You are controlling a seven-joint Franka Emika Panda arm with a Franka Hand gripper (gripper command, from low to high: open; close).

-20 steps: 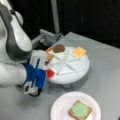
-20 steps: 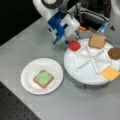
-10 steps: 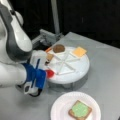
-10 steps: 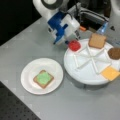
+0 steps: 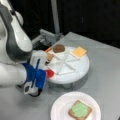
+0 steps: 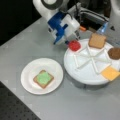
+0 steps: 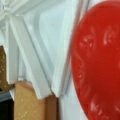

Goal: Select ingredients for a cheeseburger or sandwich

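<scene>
At gripper (image 6: 71,42), seemingly red disc (image 6: 74,45)

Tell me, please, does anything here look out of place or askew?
The red disc, bread, patty and cheese: they sit at the divided tray's rim, not flat in a compartment. The toast with green disc lies neatly on the paper plate.

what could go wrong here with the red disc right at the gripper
The red disc sits at the rim of the divided white tray by the gripper. The jaws are open and not holding it; if bumped, it might slip and fall onto the table. The gripper is also close to the tray's raised dividers and might knock them.
</scene>
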